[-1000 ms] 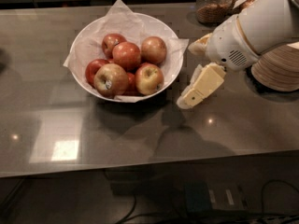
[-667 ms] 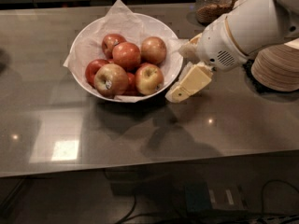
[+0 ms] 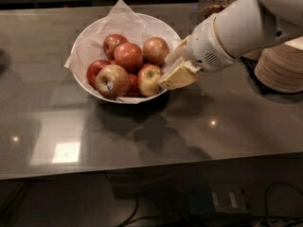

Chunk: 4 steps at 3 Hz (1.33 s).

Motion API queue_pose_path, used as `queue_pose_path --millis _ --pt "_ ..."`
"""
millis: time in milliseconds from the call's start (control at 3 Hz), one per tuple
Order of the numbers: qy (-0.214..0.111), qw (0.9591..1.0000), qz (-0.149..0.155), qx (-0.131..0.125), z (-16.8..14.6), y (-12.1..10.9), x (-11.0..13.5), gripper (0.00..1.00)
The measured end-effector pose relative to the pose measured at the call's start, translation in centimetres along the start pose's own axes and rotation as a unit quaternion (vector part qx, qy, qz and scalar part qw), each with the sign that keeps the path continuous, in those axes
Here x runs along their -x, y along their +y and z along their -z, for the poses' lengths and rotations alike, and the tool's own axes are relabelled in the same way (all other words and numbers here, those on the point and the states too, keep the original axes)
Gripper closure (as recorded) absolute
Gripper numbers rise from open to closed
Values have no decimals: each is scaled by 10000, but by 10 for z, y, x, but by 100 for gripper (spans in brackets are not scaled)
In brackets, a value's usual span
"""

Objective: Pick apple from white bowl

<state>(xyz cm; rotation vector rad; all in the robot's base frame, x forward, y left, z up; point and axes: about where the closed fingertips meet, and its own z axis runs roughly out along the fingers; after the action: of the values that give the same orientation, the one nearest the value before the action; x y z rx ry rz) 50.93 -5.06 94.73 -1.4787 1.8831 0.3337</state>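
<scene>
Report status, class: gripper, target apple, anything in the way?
Gripper at right rim of glossy white bowl. Yellow-green-patched red apple beside it, in bowl. Other red apples crowd it.

A glossy white bowl (image 3: pixel 163 25) lined with crinkled white paper (image 3: pixel 120 15) holds smooth, faintly shiny fruit, among them the apple (image 3: pixel 149 79), on a polished grey tabletop (image 3: pixel 189 126) that reflects bright highlights. The gripper (image 3: pixel 176 76), matt tan on a smooth white plastic arm (image 3: pixel 236 30), hangs at the bowl's right rim, near stacked tan paper plates (image 3: pixel 279 67).
</scene>
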Motion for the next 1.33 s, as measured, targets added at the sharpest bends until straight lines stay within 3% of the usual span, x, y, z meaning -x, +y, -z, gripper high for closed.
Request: queue_pose_path --millis 667,1333 --pt "-139 9997 159 82 -16 5 23 23" --pt "-206 9996 85 158 -31 3 30 30"
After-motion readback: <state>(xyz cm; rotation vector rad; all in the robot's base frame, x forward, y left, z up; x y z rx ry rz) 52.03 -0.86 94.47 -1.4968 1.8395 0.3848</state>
